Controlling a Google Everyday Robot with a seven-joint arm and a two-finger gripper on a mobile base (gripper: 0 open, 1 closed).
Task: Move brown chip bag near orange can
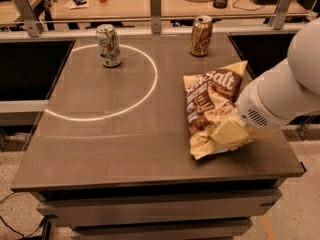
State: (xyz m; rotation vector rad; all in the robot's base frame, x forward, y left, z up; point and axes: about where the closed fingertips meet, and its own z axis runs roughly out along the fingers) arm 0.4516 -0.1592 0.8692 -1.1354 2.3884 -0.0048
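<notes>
The crinkly brown chip bag [210, 109] lies at four o'clock on the smooth table [125, 139], its pale lower end clamped in the gripper [231, 133]. The cylindrical metal orange can [201, 35] stands apart at the bag's twelve o'clock.

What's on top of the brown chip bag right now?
The gripper sits over the near end of the crinkly brown-and-yellow chip bag; the white arm hides the contact. Nothing else.

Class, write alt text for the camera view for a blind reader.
The gripper sits at the near end of the brown chip bag on the table. The orange can stands behind the bag; a white-and-green can stands back left.
</notes>
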